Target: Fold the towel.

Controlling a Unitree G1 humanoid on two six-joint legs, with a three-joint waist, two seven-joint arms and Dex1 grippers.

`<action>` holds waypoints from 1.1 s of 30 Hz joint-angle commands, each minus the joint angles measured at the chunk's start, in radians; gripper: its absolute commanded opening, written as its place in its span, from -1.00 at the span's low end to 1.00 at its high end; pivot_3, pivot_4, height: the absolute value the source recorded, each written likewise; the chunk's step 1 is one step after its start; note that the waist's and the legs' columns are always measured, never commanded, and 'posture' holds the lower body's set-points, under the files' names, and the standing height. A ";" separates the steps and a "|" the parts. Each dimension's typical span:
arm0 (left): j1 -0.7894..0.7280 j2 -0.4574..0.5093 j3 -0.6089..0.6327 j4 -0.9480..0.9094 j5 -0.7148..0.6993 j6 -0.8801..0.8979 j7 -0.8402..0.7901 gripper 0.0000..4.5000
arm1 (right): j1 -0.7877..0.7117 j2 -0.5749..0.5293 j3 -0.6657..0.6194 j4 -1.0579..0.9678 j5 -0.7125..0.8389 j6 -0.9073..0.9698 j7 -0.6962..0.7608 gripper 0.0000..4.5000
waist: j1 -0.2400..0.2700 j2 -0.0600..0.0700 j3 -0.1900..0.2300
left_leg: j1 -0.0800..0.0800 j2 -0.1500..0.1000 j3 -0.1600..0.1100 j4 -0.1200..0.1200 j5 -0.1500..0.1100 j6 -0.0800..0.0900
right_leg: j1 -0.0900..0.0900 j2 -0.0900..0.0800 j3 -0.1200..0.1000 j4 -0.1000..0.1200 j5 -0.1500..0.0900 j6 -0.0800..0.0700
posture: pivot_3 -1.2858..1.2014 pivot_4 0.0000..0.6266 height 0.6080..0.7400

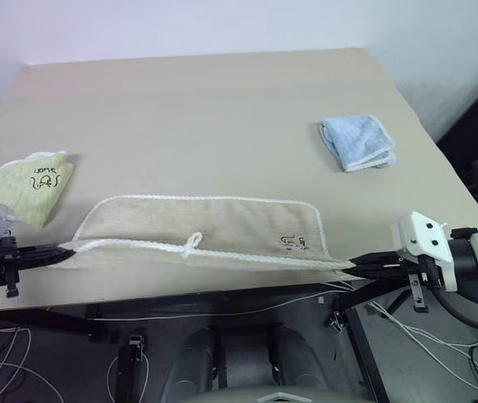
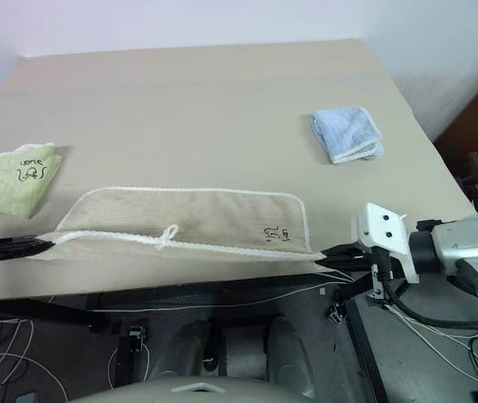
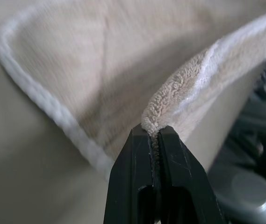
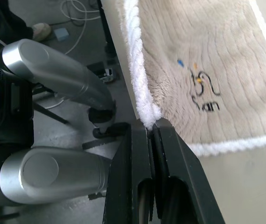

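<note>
Item: beige terry towel with white corded hem (image 1: 213,227), spread out, at 6 o'clock on the pale wooden counter (image 1: 205,101), near edge lifted. Left end effector (image 1: 54,250) and right end effector (image 1: 365,267) each clamp a near corner. Risk: thin pinches slipping under tension; the fold skews.

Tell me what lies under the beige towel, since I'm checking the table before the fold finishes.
Under the beige towel only the table shows around it. The towel is spread out, so the tabletop beneath is mostly covered and cannot be checked.
</note>
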 commanded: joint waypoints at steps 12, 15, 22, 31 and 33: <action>-0.517 -0.073 -0.149 0.466 0.099 -0.020 0.046 -0.99 | -0.441 0.176 0.278 0.463 -0.163 -0.151 -0.002 -1.00 | 0.017 -0.001 0.000 | -0.001 -0.001 0.001 0.003 0.002 0.003 | -0.001 0.002 -0.002 0.002 0.002 0.004 | 0.03 -0.52 1.00; -0.550 -0.091 -0.188 0.517 0.137 -0.052 0.035 -0.99 | -0.512 0.226 0.325 0.557 -0.210 -0.188 -0.002 -1.00 | 0.012 -0.001 0.000 | -0.001 -0.002 0.002 0.003 0.002 0.003 | -0.002 0.003 -0.002 0.003 0.004 0.007 | 0.03 -0.52 1.00; -0.571 -0.115 -0.218 0.547 0.161 -0.014 0.001 -0.78 | -0.612 0.303 0.365 0.676 -0.267 -0.205 -0.007 -1.00 | 0.011 0.000 0.000 | -0.001 -0.001 0.003 0.005 0.002 0.003 | -0.003 0.007 -0.001 0.009 0.005 0.008 | 0.03 -0.52 1.00; -0.545 -0.089 -0.148 0.593 0.137 -0.012 0.059 0.52 | -0.651 0.331 0.341 0.709 -0.278 -0.219 -0.015 0.22 | 0.012 0.000 0.000 | 0.000 -0.001 0.002 0.012 0.002 0.003 | -0.004 0.007 -0.001 0.018 0.004 0.009 | 0.03 -0.52 1.00; -0.510 -0.080 -0.135 0.572 0.131 -0.005 0.047 0.82 | -0.658 0.336 0.325 0.712 -0.280 -0.221 -0.042 0.52 | 0.011 0.000 0.000 | 0.000 -0.001 0.002 0.014 0.002 0.003 | -0.003 0.007 -0.001 0.018 0.004 0.009 | 0.03 -0.52 1.00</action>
